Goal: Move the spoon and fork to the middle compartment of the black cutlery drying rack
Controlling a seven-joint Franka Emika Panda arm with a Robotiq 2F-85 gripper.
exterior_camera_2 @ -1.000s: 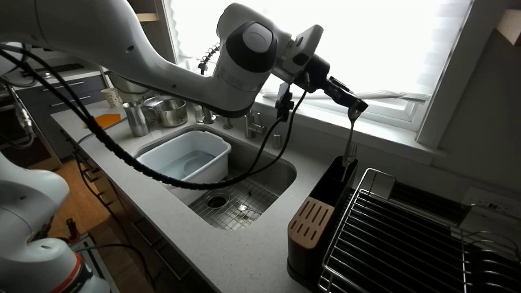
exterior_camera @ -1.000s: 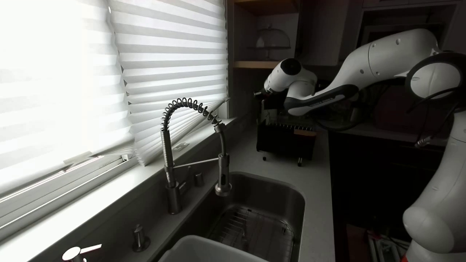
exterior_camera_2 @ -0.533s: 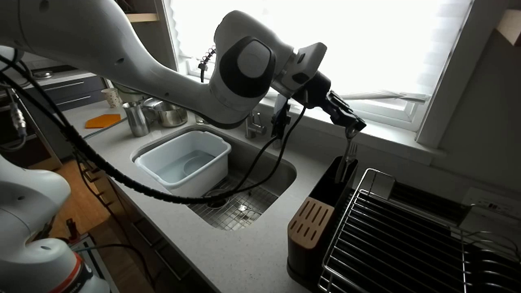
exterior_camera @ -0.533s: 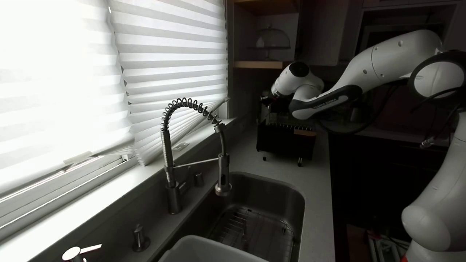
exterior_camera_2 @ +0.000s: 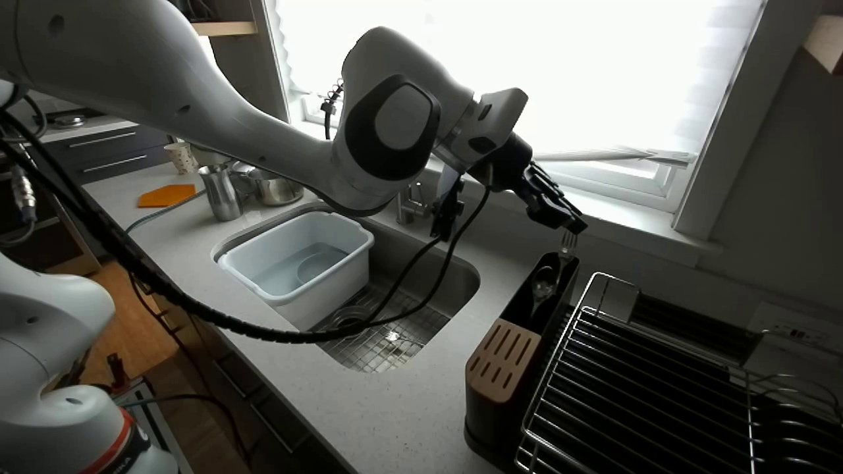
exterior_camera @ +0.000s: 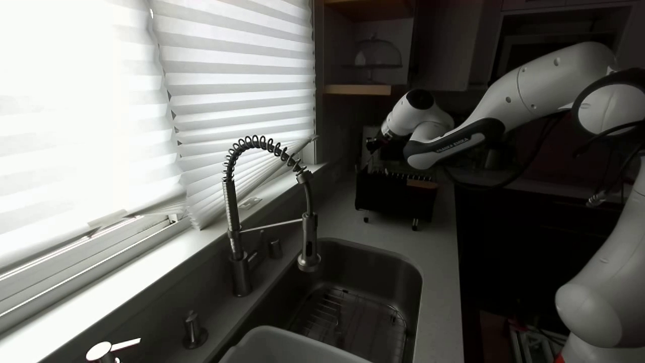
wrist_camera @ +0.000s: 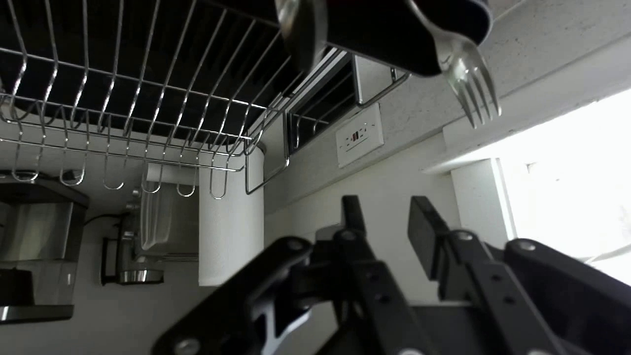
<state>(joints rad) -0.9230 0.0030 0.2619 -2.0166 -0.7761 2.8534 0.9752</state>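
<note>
The black cutlery drying rack (exterior_camera_2: 484,424) stands on the counter with a slotted wooden lid (exterior_camera_2: 502,359) over its near end. It also shows in an exterior view (exterior_camera: 395,194) and along the top of the wrist view (wrist_camera: 374,39). The spoon (exterior_camera_2: 544,287) leans in the rack with its bowl up, seemingly in the middle compartment; its bowl is blurred in the wrist view (wrist_camera: 303,29). The fork (exterior_camera_2: 568,243) stands tines up at the far end, clear in the wrist view (wrist_camera: 463,61). My gripper (exterior_camera_2: 578,227) is open and empty just above the fork; its fingers (wrist_camera: 385,209) are apart.
A wire dish rack (exterior_camera_2: 632,368) stands right beside the cutlery rack. The window sill (exterior_camera_2: 632,220) is close behind the gripper. The sink holds a white tub (exterior_camera_2: 303,263). The coiled-spring faucet (exterior_camera: 234,201) rises at the sink's back edge.
My gripper has lowered toward the rack and opened. The spoon, held by its bowl before, has left the fingers and now leans in the rack. The fork stays in place.
</note>
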